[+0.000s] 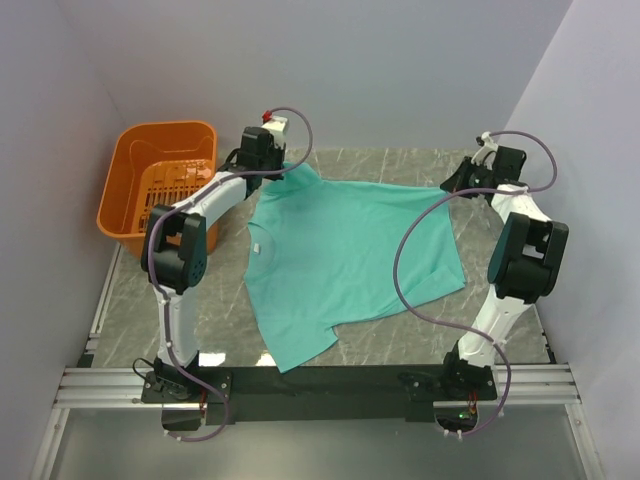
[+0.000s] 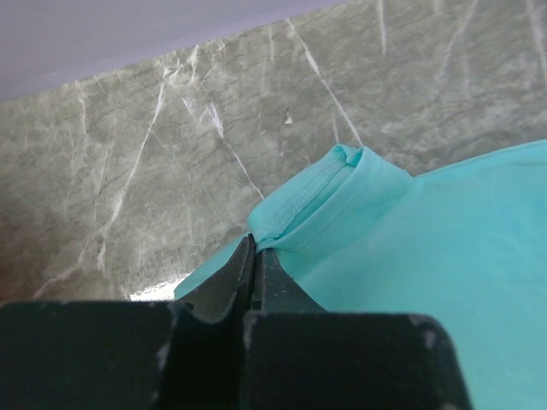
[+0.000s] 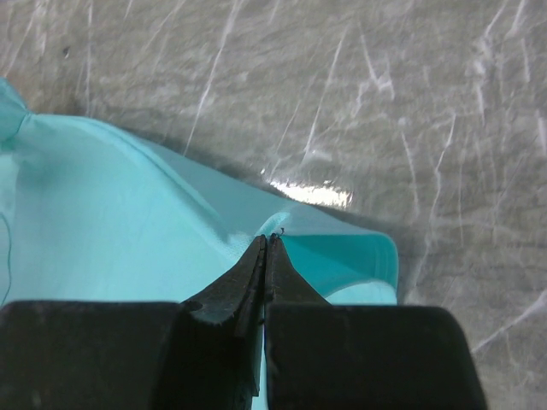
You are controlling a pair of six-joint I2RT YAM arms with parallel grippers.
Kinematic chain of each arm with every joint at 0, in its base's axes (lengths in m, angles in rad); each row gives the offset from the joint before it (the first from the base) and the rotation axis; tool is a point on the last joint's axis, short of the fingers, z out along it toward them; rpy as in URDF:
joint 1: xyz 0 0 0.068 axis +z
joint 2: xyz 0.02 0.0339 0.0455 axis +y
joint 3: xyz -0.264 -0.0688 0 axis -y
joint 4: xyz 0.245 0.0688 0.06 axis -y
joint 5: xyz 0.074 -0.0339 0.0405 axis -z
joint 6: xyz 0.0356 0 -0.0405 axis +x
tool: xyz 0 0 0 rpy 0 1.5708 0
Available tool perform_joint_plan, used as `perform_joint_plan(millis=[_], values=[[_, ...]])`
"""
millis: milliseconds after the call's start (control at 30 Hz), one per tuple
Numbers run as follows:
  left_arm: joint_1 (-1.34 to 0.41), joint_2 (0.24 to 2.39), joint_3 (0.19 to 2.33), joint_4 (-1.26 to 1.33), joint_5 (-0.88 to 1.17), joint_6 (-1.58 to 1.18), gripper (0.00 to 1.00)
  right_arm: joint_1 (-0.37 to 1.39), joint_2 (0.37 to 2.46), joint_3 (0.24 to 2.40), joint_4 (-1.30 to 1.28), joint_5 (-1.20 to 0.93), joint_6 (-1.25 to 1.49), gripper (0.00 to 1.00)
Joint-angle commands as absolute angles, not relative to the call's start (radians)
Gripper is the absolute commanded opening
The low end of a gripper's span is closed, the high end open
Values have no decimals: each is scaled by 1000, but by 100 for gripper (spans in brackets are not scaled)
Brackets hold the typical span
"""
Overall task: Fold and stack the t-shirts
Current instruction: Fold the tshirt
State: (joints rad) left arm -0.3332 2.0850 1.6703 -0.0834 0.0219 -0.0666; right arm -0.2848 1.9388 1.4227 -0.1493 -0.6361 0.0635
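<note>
The teal-green t-shirt (image 1: pixel 345 260) lies spread on the grey marble table, its far edge lifted and stretched between my two grippers. My left gripper (image 1: pixel 283 171) is shut on the far left corner of the t-shirt. In the left wrist view the gripper (image 2: pixel 255 243) pinches a hemmed sleeve fold of the t-shirt (image 2: pixel 427 248). My right gripper (image 1: pixel 452 187) is shut on the far right corner. In the right wrist view the gripper (image 3: pixel 268 241) pinches the t-shirt's edge (image 3: pixel 128 222) well above the table.
An orange plastic basket (image 1: pixel 165 185) stands at the far left beside my left arm. The grey walls close in at the back and both sides. The black rail (image 1: pixel 320 382) with the arm bases runs along the near edge.
</note>
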Motion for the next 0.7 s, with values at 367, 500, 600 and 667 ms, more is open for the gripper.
perform_joint_plan(millis=[367,500,600,667], values=[[-339,1832,1378,41,166,-28,1,-318,1864,1376,-159,-693,12,0],[-344,1783,1329,46,186,-23,1,-319,1879,1388,-170,-686,9,0],[-347,1753,1305,37,192,-20,1,-319,1888,1396,-169,-678,9,0],[-348,1740,1298,28,195,-18,1,-319,1899,1402,-172,-677,9,0]])
